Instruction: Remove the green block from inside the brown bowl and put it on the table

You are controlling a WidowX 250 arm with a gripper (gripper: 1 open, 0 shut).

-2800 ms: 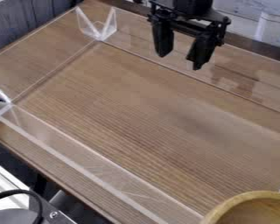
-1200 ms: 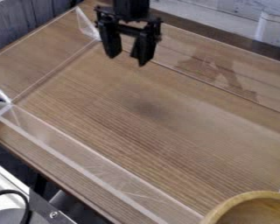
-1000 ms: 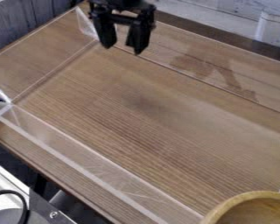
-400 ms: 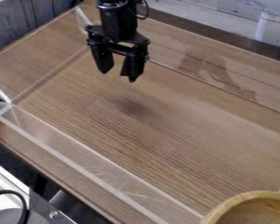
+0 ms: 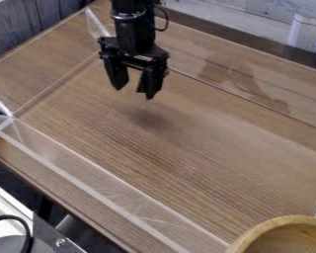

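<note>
A black robot gripper [image 5: 131, 88] is held above the brown wood-grain bench [image 5: 188, 148], fingers spread and empty, well apart from the tan wooden bowl [image 5: 286, 235].

Gripper [image 5: 133, 87] downward, jaws apart

Single cam, high, angled down over table [image 5: 188, 148] corner.

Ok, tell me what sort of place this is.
Most likely a robot lab test bench. A wood-grain table is fenced by low clear plastic walls, an open black claw points down over it, and a wooden bowl sits at the corner.
</note>
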